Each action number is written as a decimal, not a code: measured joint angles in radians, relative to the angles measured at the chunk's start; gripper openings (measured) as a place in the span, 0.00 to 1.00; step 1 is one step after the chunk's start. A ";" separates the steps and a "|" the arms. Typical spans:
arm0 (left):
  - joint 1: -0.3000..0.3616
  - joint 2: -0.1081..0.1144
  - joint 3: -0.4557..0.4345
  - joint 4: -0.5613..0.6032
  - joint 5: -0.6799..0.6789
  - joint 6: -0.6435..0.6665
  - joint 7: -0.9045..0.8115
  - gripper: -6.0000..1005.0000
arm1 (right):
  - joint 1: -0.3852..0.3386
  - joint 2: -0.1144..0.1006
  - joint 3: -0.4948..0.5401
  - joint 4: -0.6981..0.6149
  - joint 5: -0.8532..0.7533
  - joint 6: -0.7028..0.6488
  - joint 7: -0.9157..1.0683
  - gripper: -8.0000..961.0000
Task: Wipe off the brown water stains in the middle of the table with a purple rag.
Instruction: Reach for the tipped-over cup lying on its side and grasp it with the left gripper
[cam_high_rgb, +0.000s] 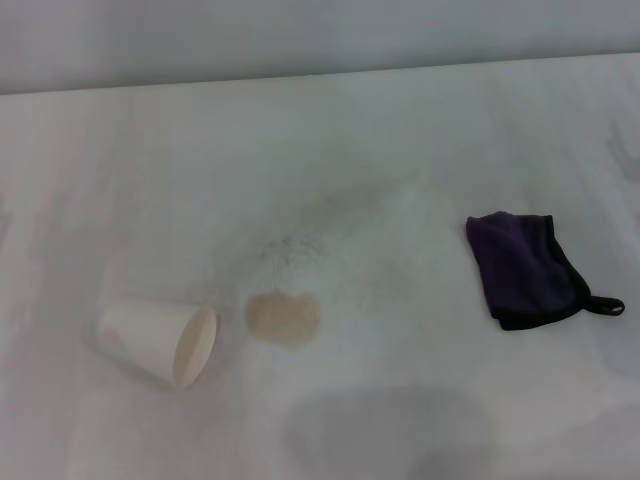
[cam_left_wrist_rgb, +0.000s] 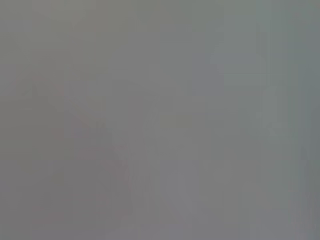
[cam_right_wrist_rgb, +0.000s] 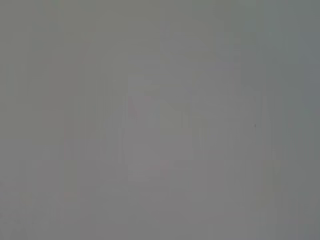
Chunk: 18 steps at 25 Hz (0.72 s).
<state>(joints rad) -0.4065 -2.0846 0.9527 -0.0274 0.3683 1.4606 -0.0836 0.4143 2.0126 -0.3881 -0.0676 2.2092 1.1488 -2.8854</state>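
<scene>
Tipped paper cup nearest; both wrist views blank grey.

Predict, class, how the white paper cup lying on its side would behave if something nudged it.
The paper cup would probably roll in a curve, since it tapers and lies on its side on the smooth table. It looks thin and empty, so likely light and easily crushed. Its mouth faces the brown water stains.

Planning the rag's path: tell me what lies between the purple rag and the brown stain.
In the head view, only bare table with faint grey speckles lies between the purple rag and the brown water stains.
</scene>
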 joint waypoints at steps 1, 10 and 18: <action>0.000 0.000 -0.001 0.000 -0.001 0.000 -0.001 0.89 | 0.000 0.000 0.000 0.000 0.000 0.000 0.000 0.90; 0.000 0.000 -0.001 -0.001 -0.001 -0.001 -0.004 0.89 | 0.001 0.000 0.000 -0.001 0.001 0.007 0.001 0.90; 0.000 -0.001 -0.002 -0.001 0.011 0.004 -0.010 0.89 | -0.008 0.001 0.000 -0.001 0.001 0.012 0.006 0.90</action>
<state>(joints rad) -0.4065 -2.0856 0.9508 -0.0282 0.3788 1.4647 -0.0940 0.4066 2.0140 -0.3880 -0.0690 2.2106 1.1610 -2.8797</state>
